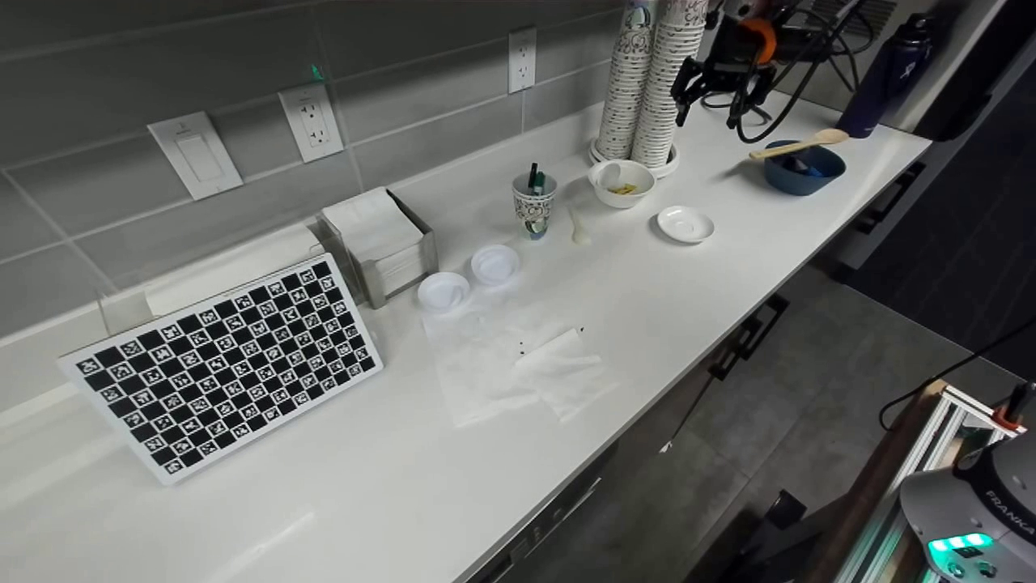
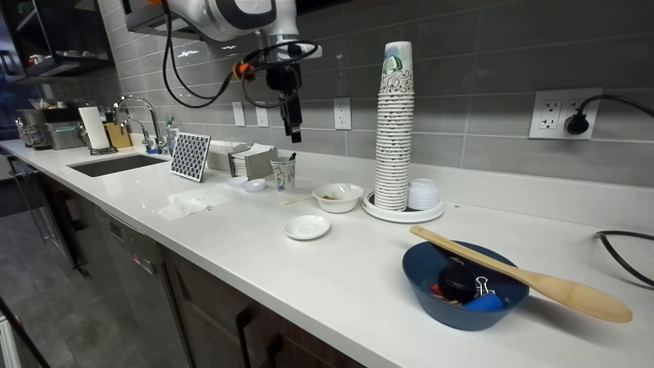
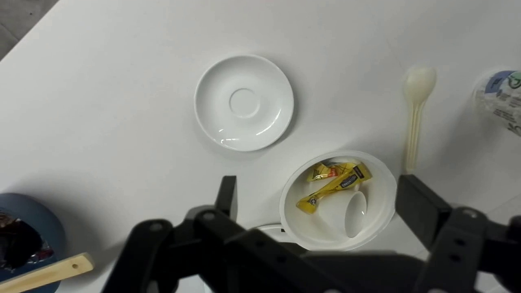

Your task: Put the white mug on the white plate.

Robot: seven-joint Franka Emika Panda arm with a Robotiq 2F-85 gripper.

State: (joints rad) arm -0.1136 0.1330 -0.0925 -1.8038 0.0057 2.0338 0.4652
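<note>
Desk: white top, carries everything we track.

Cup stack: far side, right of centre in an exterior view; no part in the job as we read it.

Tool: hangs well above the desk, jaws spread wide apart, nothing clamped.

Blue dish: near right in an exterior view.

Bowl: left of the cup stack in an exterior view, near it; we see it between and below the jaws in the wrist view.

Plate: near left of the bowl in an exterior view, the two apart; nothing on it.

Mug: lies on its side inside the bowl, mouth turned right in the wrist view. Progress: we judge no step finished. Left to do: come down, grip the mug, lift it out, cross to the plate, turn it upright, set it down.

Packets: yellow, in the bowl; touching the mug or just beside it, we cannot tell. They may hamper our grip.
</note>
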